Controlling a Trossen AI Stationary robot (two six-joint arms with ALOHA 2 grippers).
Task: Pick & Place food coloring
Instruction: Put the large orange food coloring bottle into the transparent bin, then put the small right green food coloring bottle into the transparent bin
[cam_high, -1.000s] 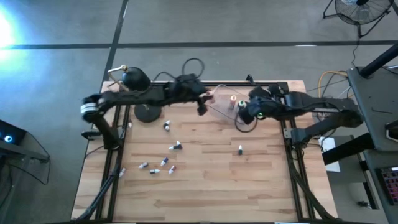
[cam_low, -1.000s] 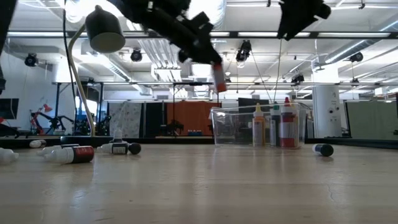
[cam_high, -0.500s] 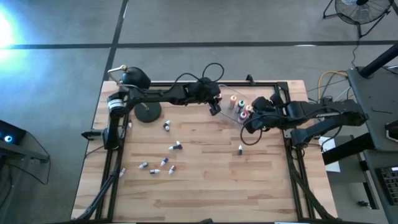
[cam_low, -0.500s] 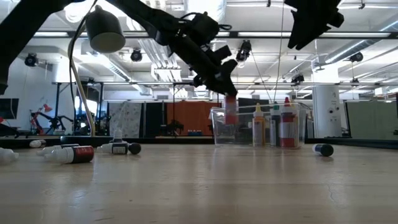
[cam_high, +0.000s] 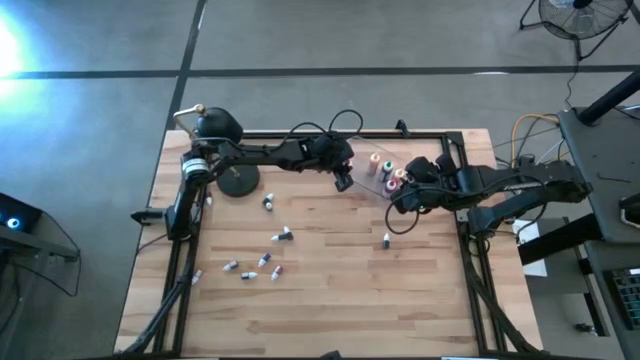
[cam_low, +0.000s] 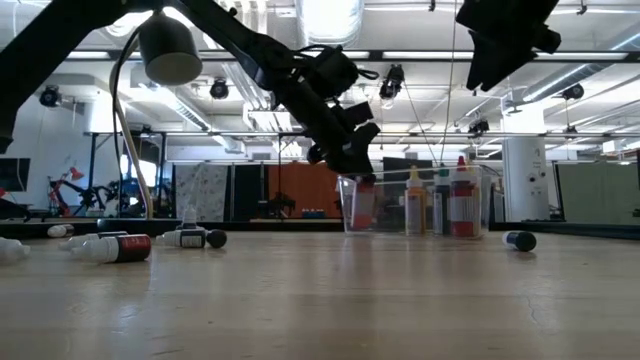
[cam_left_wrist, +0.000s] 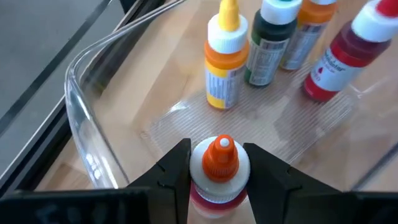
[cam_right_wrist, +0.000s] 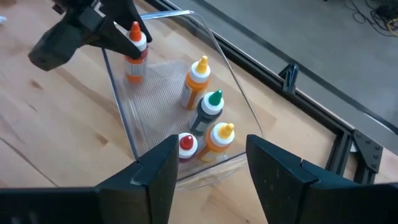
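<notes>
Inside the clear tub (cam_left_wrist: 81, 118), near its wall, an orange-capped bottle (cam_left_wrist: 219, 168) is clamped by the left gripper (cam_left_wrist: 217, 163); the right gripper (cam_right_wrist: 208, 163) is held spread above 4 upright bottles (cam_right_wrist: 202, 121).

Overhead, table-level and two wrist views, all sharing the tub (cam_high: 378, 172).

my left end effector (cam_left_wrist: 219, 169) reaches far across, angled down, fingers clamped on something. my right end effector (cam_right_wrist: 208, 163) hovers raised nearby, fingers spread, holding nothing.
</notes>
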